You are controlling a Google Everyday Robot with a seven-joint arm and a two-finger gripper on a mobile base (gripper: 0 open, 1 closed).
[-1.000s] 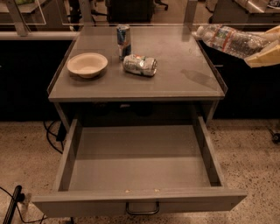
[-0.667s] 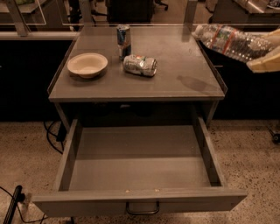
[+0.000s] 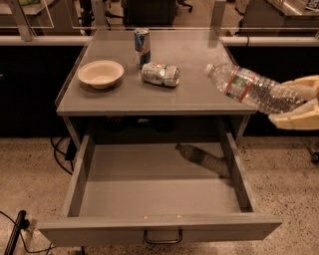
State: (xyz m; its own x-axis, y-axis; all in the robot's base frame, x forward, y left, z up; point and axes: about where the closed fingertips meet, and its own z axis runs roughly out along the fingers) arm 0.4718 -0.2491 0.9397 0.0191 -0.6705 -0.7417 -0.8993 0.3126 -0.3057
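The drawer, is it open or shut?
Open: the drawer is pulled right out, inside floor showing. The pincer, far right, holds a plastic bottle.

Bowl [image 3: 100, 73], upright can [image 3: 142, 46], crushed can [image 3: 160, 74] on table [image 3: 199, 98] above open drawer [image 3: 159, 196].

The hand [image 3: 290, 103] juts in at the right edge, pale fingers clamped on a bottle [image 3: 249, 88].

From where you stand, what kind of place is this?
Probably an office or lab: a grey desk with an open drawer, chair behind, terrazzo floor. The hand, at right, grips a water bottle.
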